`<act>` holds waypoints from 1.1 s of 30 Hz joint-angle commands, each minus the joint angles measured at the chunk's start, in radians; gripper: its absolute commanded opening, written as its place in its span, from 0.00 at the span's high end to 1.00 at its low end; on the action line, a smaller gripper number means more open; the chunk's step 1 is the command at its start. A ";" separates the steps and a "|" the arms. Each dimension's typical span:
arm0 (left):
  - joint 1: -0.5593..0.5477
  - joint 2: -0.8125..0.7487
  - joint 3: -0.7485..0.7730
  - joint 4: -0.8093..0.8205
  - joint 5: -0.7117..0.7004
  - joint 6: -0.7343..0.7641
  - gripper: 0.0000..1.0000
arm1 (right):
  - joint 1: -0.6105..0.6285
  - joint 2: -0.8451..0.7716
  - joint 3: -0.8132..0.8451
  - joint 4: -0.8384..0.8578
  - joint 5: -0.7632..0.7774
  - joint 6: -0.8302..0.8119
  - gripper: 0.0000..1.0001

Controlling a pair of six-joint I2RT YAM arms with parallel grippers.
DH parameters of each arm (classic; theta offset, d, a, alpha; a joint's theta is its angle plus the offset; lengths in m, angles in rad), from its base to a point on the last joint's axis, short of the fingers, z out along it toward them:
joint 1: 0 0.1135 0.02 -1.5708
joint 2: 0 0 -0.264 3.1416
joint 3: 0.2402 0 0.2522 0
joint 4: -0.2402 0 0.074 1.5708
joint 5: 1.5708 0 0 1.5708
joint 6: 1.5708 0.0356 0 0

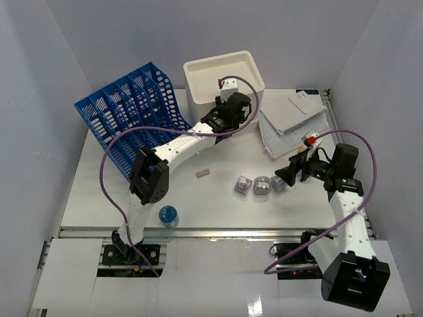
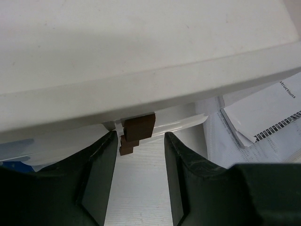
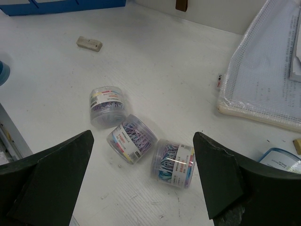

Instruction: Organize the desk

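The white desk (image 1: 198,201) carries three clear jars of coloured paper clips lying in a row: one (image 3: 107,106), a second (image 3: 131,138) and a third (image 3: 173,162). My right gripper (image 3: 143,141) hovers over them, open wide, with nothing held; from above it (image 1: 289,176) sits just right of the row (image 1: 262,185). My left gripper (image 1: 226,109) reaches to the front of the cream drawer box (image 1: 225,76). Its fingers stand apart over bare desk, open, and a small brown drawer handle (image 2: 138,132) sits just past the tips of the left gripper (image 2: 140,141).
A blue file rack (image 1: 132,112) stands at the back left. A mesh pouch with papers (image 1: 294,122) lies at the back right. A small eraser (image 1: 203,173) lies mid-desk, and a blue-lidded jar (image 1: 168,215) sits by the silver rail (image 1: 218,231).
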 commanded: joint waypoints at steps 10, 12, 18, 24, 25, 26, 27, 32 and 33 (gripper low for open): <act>-0.008 -0.015 0.046 0.022 -0.061 0.021 0.70 | -0.007 -0.019 -0.013 0.034 -0.041 0.012 0.07; -0.008 -0.018 0.040 0.023 -0.059 0.021 0.75 | -0.007 -0.020 -0.013 0.034 -0.040 0.012 0.07; -0.008 -0.040 0.014 0.024 -0.047 0.010 0.88 | -0.006 -0.018 -0.013 0.034 -0.039 0.012 0.07; -0.010 -0.101 -0.083 0.041 -0.008 -0.020 0.99 | -0.005 -0.024 -0.016 0.032 -0.035 0.012 0.07; -0.010 -0.120 -0.099 0.052 0.016 -0.031 1.00 | -0.006 -0.024 -0.016 0.032 -0.035 0.010 0.07; -0.010 -0.133 -0.119 0.060 0.036 -0.042 1.00 | -0.007 -0.024 -0.016 0.032 -0.034 0.011 0.07; -0.010 -0.149 -0.147 0.067 0.057 -0.058 1.00 | -0.007 -0.024 -0.016 0.032 -0.033 0.010 0.07; -0.017 -0.244 -0.311 0.129 0.144 -0.122 1.00 | -0.008 -0.017 -0.016 0.032 -0.030 0.007 0.08; -0.020 -0.266 -0.343 0.145 0.161 -0.129 1.00 | -0.008 -0.016 -0.017 0.032 -0.029 0.005 0.08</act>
